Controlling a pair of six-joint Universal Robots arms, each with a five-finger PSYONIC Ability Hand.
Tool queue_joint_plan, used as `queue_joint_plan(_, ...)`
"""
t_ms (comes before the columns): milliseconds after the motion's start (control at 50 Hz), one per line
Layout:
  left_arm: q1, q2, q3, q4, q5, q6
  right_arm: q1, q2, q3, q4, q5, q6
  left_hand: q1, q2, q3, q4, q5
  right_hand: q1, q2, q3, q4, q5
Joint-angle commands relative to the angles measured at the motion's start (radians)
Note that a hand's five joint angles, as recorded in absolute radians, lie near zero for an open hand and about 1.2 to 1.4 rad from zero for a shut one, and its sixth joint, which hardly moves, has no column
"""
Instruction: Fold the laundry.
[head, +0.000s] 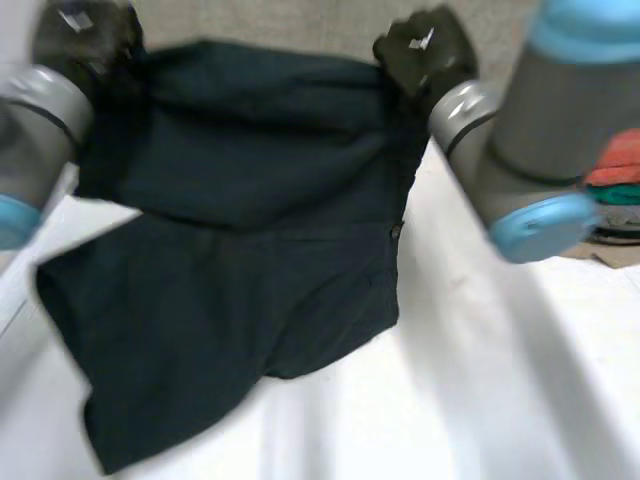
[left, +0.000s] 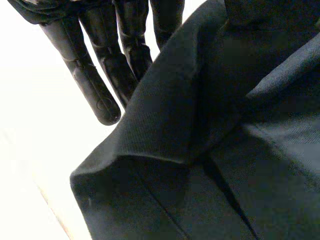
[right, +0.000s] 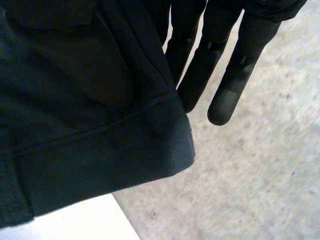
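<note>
My left hand (head: 85, 40) pinches far-left corner of dark garment (head: 230, 300), right hand (head: 425, 50) far-right corner, fingers straight. Held edge runs left-right; rest trails near over table (head: 500, 400).

I see the white table (head: 520, 380) across the lower half of the head frame, mostly bare along its right side. Past its far edge, along the top of the frame, there is a speckled grey wall (head: 300, 20). At the right edge, about halfway up, a stack (head: 618, 168) of red cloth over green sits on the table. It rests on something dark that I cannot make out. In the right wrist view the table's corner meets the same speckled wall.
</note>
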Motion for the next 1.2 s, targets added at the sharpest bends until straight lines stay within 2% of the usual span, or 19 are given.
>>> queue_joint_plan(20, 0.021, -0.331, 0.201, 0.117, -0.103, 0.042, 0.021, 0.234, -0.048, -0.366, 0.087, 0.010, -0.677, -0.725, -0.733, -0.741, -0.713, -0.893, -0.942, -0.960, -0.969, -0.948)
queue_joint_plan(40, 0.026, -0.342, 0.241, 0.088, -0.164, 0.042, 0.022, 0.245, -0.042, -0.426, 0.098, -0.002, -0.939, -0.986, -0.994, -1.002, -0.974, -0.893, -0.942, -0.960, -0.969, -0.948)
queue_joint_plan(120, 0.020, -0.281, 0.230, 0.020, -0.242, 0.017, 0.030, 0.196, -0.003, -0.438, 0.121, -0.013, -0.939, -0.986, -0.994, -1.002, -0.974, -0.893, -0.942, -0.960, -0.969, -0.948)
queue_joint_plan(180, 0.012, -0.212, 0.165, -0.002, -0.239, 0.013, 0.029, 0.138, 0.050, -0.396, 0.124, 0.007, -0.939, -0.986, -0.994, -1.002, -0.974, -0.893, -0.942, -0.960, -0.969, -0.948)
queue_joint_plan(260, 0.003, -0.056, -0.019, -0.026, -0.216, 0.033, 0.021, 0.023, 0.160, -0.227, 0.069, 0.018, -0.939, -0.986, -0.994, -1.002, -0.974, -0.893, -0.942, -0.960, -0.969, -0.948)
queue_joint_plan(360, -0.034, 0.190, -0.376, -0.118, -0.148, 0.109, 0.001, -0.115, 0.334, 0.107, -0.067, 0.016, -0.939, -0.986, -0.994, -1.002, -0.974, -0.893, -0.942, -0.960, -0.969, -0.948)
queue_joint_plan(420, -0.054, 0.285, -0.530, -0.169, -0.095, 0.134, -0.008, -0.157, 0.421, 0.230, -0.107, 0.018, -0.727, -0.775, -0.783, -0.791, -0.763, -0.715, -0.763, -0.781, -0.790, -0.769)
queue_joint_plan(440, -0.069, 0.343, -0.628, -0.201, -0.051, 0.152, -0.014, -0.179, 0.479, 0.294, -0.135, 0.016, -0.639, -0.687, -0.695, -0.703, -0.675, -0.586, -0.635, -0.653, -0.662, -0.641)
queue_joint_plan(540, -0.102, 0.469, -0.865, -0.275, 0.072, 0.184, -0.043, -0.226, 0.637, 0.368, -0.248, -0.010, -0.486, -0.533, -0.541, -0.550, -0.522, -0.330, -0.378, -0.396, -0.405, -0.384)
queue_joint_plan(600, -0.092, 0.500, -0.958, -0.304, 0.116, 0.188, -0.057, -0.246, 0.729, 0.368, -0.308, -0.054, -0.325, -0.372, -0.380, -0.389, -0.361, -0.233, -0.281, -0.300, -0.308, -0.287)
queue_joint_plan(660, -0.083, 0.500, -1.006, -0.337, 0.123, 0.180, -0.060, -0.250, 0.786, 0.352, -0.344, -0.088, -0.271, -0.319, -0.327, -0.335, -0.307, -0.233, -0.281, -0.299, -0.308, -0.287)
queue_joint_plan(720, -0.088, 0.494, -1.026, -0.361, 0.120, 0.174, -0.057, -0.240, 0.807, 0.307, -0.353, -0.093, -0.356, -0.403, -0.412, -0.420, -0.392, -0.259, -0.307, -0.326, -0.334, -0.313)
queue_joint_plan(760, -0.091, 0.477, -1.034, -0.365, 0.113, 0.165, -0.050, -0.211, 0.812, 0.238, -0.348, -0.082, -0.517, -0.565, -0.573, -0.581, -0.553, -0.335, -0.384, -0.402, -0.410, -0.389)
queue_joint_plan(880, -0.072, 0.377, -1.003, -0.267, 0.061, 0.151, -0.004, -0.135, 0.791, 0.014, -0.290, -0.016, -0.621, -0.668, -0.676, -0.685, -0.657, -0.705, -0.753, -0.772, -0.780, -0.759)
queue_joint_plan(1080, -0.095, 0.226, -0.945, -0.060, -0.152, 0.174, 0.067, -0.040, 0.739, -0.191, -0.149, -0.024, -0.674, -0.721, -0.729, -0.738, -0.710, -0.676, -0.724, -0.743, -0.751, -0.730)
queue_joint_plan(1200, -0.106, 0.172, -0.926, 0.055, -0.172, 0.235, 0.095, 0.012, 0.696, -0.274, -0.115, -0.048, -0.580, -0.627, -0.635, -0.644, -0.616, -0.629, -0.678, -0.696, -0.704, -0.683)
